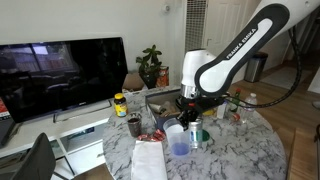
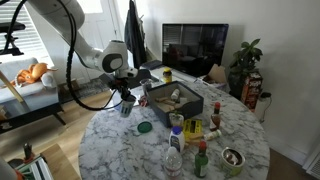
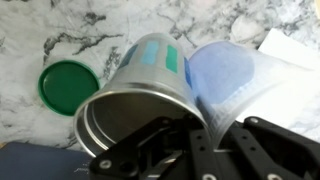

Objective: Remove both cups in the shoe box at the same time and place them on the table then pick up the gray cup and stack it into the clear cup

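While tool [image 3: 200,128] pinches gray cup [image 3: 140,85] & clear cup [image 3: 238,78], only the gray one empty.

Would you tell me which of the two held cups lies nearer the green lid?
The gray cup: opaque, with a teal band, next to the green lid in the wrist view; the translucent bluish clear cup lies on its far side.

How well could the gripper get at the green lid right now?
Probably not yet. The gripper is shut on the gray cup and the clear cup, so it has no free grip. The green lid lies uncovered on the table beside them; with both set down, the way looks open.
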### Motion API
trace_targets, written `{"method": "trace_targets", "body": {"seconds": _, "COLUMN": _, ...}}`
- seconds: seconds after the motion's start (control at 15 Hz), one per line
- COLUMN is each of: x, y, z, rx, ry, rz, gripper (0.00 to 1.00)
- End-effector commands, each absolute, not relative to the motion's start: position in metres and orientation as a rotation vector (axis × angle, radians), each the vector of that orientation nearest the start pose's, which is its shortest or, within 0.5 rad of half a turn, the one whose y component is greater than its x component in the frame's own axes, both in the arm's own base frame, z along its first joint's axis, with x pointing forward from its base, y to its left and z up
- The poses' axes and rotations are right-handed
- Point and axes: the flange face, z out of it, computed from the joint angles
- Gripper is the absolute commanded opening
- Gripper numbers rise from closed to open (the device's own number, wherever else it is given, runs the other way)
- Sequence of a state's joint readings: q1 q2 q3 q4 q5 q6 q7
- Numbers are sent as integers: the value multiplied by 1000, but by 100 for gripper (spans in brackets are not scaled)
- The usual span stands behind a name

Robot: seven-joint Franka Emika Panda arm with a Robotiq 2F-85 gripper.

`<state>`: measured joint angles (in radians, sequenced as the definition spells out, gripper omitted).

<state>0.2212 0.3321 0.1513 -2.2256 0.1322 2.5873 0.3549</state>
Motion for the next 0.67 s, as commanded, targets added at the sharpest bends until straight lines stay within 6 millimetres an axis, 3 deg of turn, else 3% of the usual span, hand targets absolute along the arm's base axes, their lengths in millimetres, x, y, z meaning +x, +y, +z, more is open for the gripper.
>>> {"method": "trace_targets", "body": {"seconds": 0.0, "x": 510, "y": 216, "z": 205, "rx": -3048, "ry": 69, "rz": 8, "gripper": 2}}
{"method": "trace_targets", "body": {"seconds": 0.33, "x": 507, "y": 235, "z": 187, "rx": -3065, "ry": -33, "rz": -152, "gripper": 2}}
{"method": "trace_targets", "body": {"seconds": 0.6, "x": 507, "y": 239, "z": 169, "rx": -3083, "ry": -43, "rz": -228, "gripper": 2}}
